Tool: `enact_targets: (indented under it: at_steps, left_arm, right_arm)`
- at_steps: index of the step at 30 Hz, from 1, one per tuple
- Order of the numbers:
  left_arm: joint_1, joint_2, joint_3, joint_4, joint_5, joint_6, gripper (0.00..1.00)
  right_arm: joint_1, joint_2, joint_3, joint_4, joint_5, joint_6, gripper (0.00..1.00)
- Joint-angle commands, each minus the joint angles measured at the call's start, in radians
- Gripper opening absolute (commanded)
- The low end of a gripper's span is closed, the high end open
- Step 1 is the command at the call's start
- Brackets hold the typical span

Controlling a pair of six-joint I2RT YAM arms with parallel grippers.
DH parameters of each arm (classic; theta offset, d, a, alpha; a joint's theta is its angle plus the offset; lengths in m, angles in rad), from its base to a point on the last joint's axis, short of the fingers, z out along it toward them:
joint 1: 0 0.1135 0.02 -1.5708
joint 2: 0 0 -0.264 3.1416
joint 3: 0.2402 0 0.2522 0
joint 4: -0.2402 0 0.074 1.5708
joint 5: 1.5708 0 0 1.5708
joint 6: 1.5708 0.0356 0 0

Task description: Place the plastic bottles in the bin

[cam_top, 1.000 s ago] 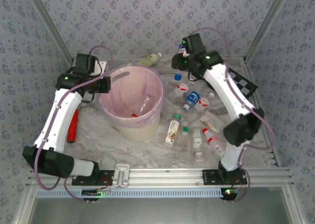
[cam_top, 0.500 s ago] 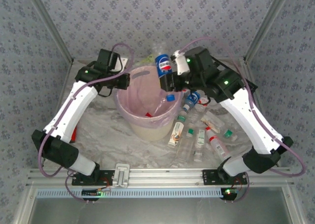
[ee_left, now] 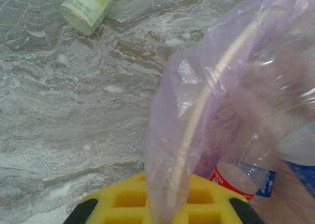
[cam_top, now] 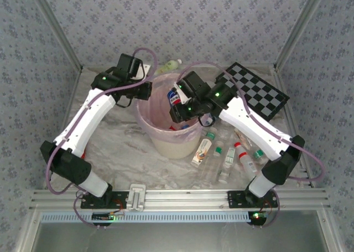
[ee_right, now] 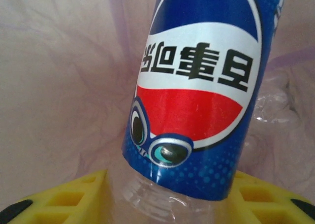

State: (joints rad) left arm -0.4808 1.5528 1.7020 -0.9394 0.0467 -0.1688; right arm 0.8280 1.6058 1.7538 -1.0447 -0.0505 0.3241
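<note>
The blue-labelled bottle [cam_top: 172,97] hangs over the open mouth of the bin [cam_top: 166,147], clamped in the right pincer [cam_top: 178,103]. In the right wrist view, its round red, white and blue logo [ee_right: 197,86] fills the space just beyond the pincer [ee_right: 167,207]. The clear shoulder of the bottle sits between the 2 yellow fingers [ee_right: 64,197]. Behind it are the pink bag lining the bin [ee_right: 59,86] and, to the right, a clear bottle.

Across the bin from that pincer, the left pincer [cam_top: 146,91] is at the opposite rim. Its jaws are together on the bagged edge of the bin. From the left wrist, the pink film and the cream rim [ee_left: 216,71] run down into the gap between the yellow fingers [ee_left: 123,204] of this pincer [ee_left: 162,207]. Just right of it, through the bag, a red-labelled bottle [ee_left: 230,178] lies low inside the bin.

Ahead and left of the left pincer, a green-labelled bottle [ee_left: 91,5] [cam_top: 168,67] lies on its side on the marbled tabletop [ee_left: 74,101]. From above it rests just behind the bin.

To the right of the right pincer and nearer the arm bases, more bottles lie loose on the tabletop [cam_top: 116,147]. Among them are an orange-and-white-labelled bottle [cam_top: 202,151], a green-capped bottle [cam_top: 212,135] and a red-capped bottle [cam_top: 243,155]. Beyond that pincer, to its right, a chequered board [cam_top: 257,88] lies flat.
</note>
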Motion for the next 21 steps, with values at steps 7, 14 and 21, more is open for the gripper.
enact_targets:
  at_steps: [7, 14, 21]
  left_arm:
    - [-0.013, 0.000, 0.098, -0.040, 0.016, -0.014, 0.01]
    - [-0.013, -0.010, 0.099, -0.039, 0.017, -0.014, 0.02]
    - [-0.014, -0.017, 0.097, -0.030, 0.041, -0.016, 0.18]
  right_arm:
    - [0.005, 0.036, -0.005, -0.018, 0.025, -0.013, 0.75]
    - [0.000, 0.060, 0.053, 0.000, 0.040, -0.020, 0.86]
    - [-0.006, 0.156, 0.056, 0.053, 0.057, -0.005, 0.71]
